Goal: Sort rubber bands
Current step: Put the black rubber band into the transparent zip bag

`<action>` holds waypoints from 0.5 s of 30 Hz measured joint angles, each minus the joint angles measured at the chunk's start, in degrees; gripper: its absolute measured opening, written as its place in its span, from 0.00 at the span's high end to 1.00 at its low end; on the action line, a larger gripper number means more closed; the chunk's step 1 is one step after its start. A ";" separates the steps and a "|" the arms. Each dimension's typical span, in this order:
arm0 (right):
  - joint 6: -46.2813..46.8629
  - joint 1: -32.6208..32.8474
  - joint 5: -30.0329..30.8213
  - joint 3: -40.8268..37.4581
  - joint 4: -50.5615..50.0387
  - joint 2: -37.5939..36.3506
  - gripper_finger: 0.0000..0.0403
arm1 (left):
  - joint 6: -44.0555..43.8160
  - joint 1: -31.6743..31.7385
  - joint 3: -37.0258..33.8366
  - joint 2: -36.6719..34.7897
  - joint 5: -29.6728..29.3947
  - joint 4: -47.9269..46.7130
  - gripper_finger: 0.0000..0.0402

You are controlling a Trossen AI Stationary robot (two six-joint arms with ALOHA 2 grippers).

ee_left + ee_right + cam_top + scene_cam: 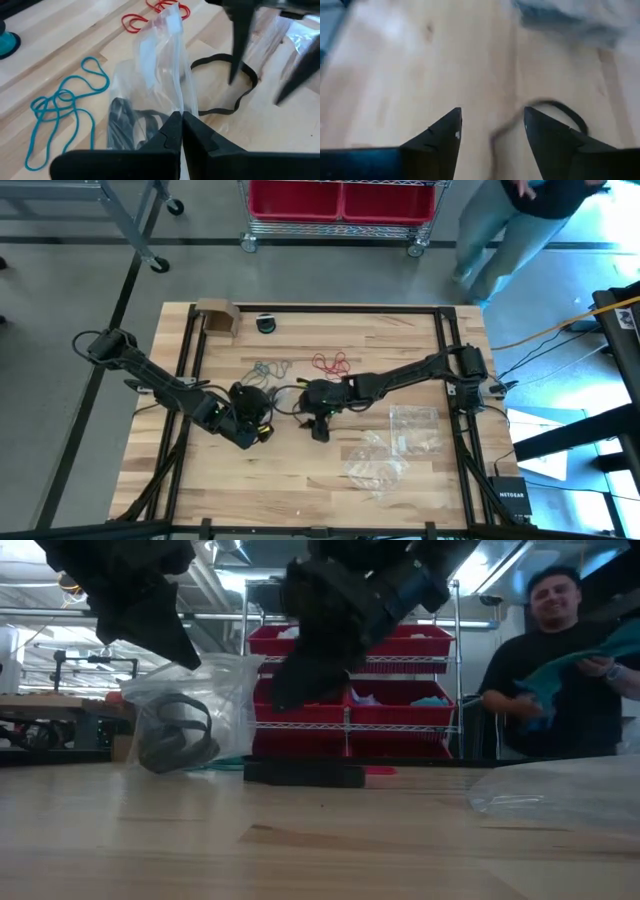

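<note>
My left gripper (181,120) is shut on a clear zip bag (155,65) with black rubber bands (127,122) inside. In the low view the bag (185,715) hangs under it, its bottom on the table. One black rubber band (220,111) lies flat on the table beside the bag. My right gripper (492,112) hovers open just above that band (570,112), slanting down, with the band next to one fingertip. A teal cluster (268,368) and a red cluster (332,363) of rubber bands lie farther back on the table. My left gripper pinches the bag's upper side edge (183,102) between its two fingers, slanting down from the table's left. Whether it has one wall or both, I cannot tell. The bag hangs below the fingers, bulging, with its lower end (165,765) resting on the table.
Two more clear bags (415,428) (375,465) lie at the near right of the table. A small cardboard box (215,317) and a dark round object (265,323) sit at the far edge. A person (560,670) stands beyond the table near red bins (400,645).
</note>
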 joint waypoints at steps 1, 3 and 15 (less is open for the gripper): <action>-0.18 0.00 0.56 0.00 -1.06 0.00 0.47 | 0.02 -0.02 0.02 0.00 0.00 0.02 1.00; -0.13 0.02 0.47 0.02 -1.68 0.37 0.44 | 0.00 -0.02 0.02 0.00 0.01 -0.01 1.00; -1.52 -0.15 10.51 -2.15 -1.61 0.66 0.11 | -0.02 -0.04 0.04 -0.02 1.55 -0.07 1.00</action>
